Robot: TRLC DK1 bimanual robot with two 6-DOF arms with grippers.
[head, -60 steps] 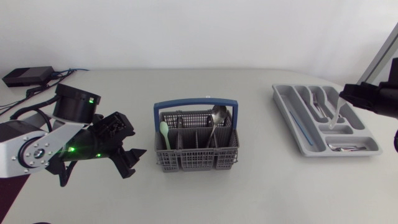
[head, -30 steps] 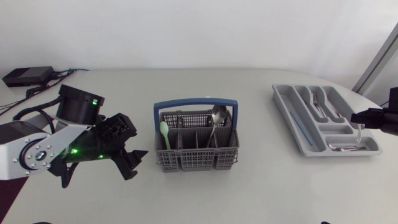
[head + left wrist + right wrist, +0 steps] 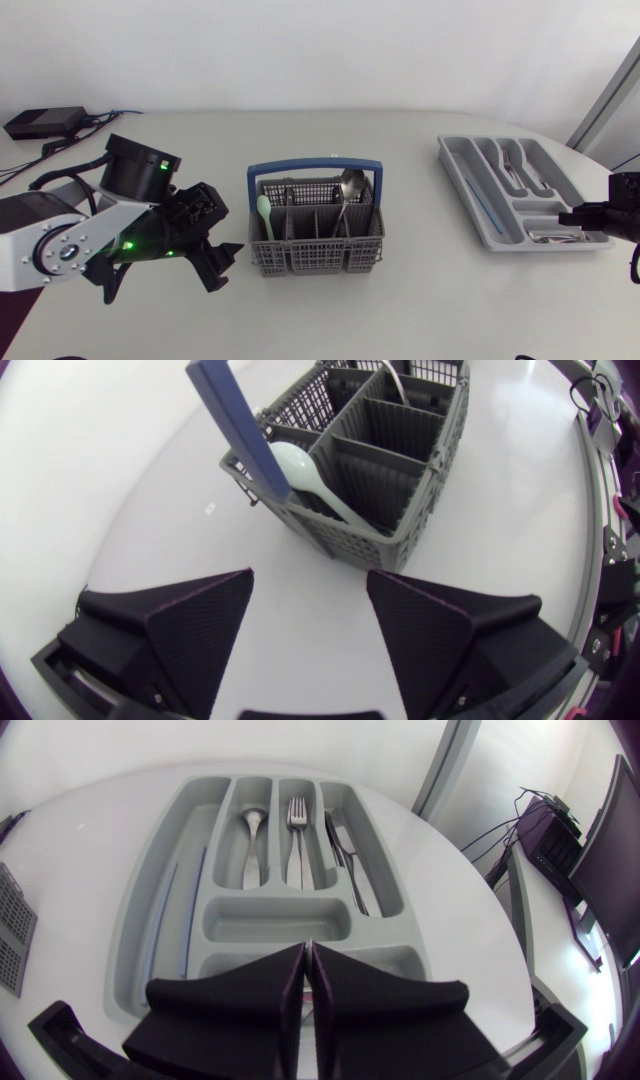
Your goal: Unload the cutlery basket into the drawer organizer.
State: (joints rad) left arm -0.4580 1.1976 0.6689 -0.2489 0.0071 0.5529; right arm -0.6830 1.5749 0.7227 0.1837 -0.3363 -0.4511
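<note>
**Cutlery basket at table centre, drawer organizer at the right edge, left gripper empty, right gripper holding a thin white utensil.**

The basket [image 3: 315,238] is a grey perforated plastic box with inner dividers and an upright blue bow handle. A pale green plastic spoon [image 3: 303,467] leans in its left-end compartment, and a large metal spoon [image 3: 349,185] stands towards the back. The left gripper [image 3: 310,615] sits just beside the basket's left end, its ribbed wedge fingers spread wide and touching nothing. The right gripper [image 3: 308,982] hangs over the organizer's near edge, fingers pressed flat together with a thin white utensil between them. The organizer [image 3: 270,920] is smooth grey moulded plastic. Its parallel slots hold a small metal spoon [image 3: 252,825], a fork [image 3: 296,820] and a knife [image 3: 345,850].
</note>
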